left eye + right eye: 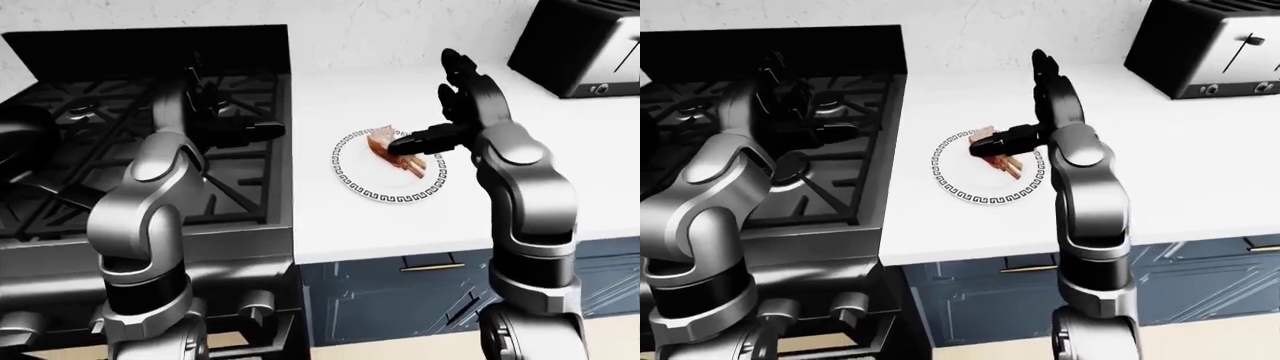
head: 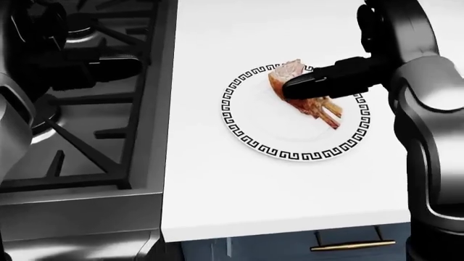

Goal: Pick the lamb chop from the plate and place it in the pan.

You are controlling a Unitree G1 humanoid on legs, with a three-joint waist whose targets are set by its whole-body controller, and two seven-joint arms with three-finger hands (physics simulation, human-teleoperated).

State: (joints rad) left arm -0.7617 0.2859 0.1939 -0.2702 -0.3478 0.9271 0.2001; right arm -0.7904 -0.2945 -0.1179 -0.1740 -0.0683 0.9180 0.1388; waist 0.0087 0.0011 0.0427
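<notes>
A pinkish-brown lamb chop (image 2: 294,81) lies on the patterned white plate (image 2: 250,122), bones toward lower right.

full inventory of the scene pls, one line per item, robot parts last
lamb chop: 1, pink-brown, on the plate, under the right hand's finger
plate: 1, white with black key-pattern rim, on the counter, head view centre
counter: 1, white, right of the stove
gas stove: 1, black grates, left
toaster: 1, black, top right
cabinet: dark blue, gold handles, below the counter
right hand: 1, black, fingers open, over the chop
left hand: 1, black, over the stove
</notes>
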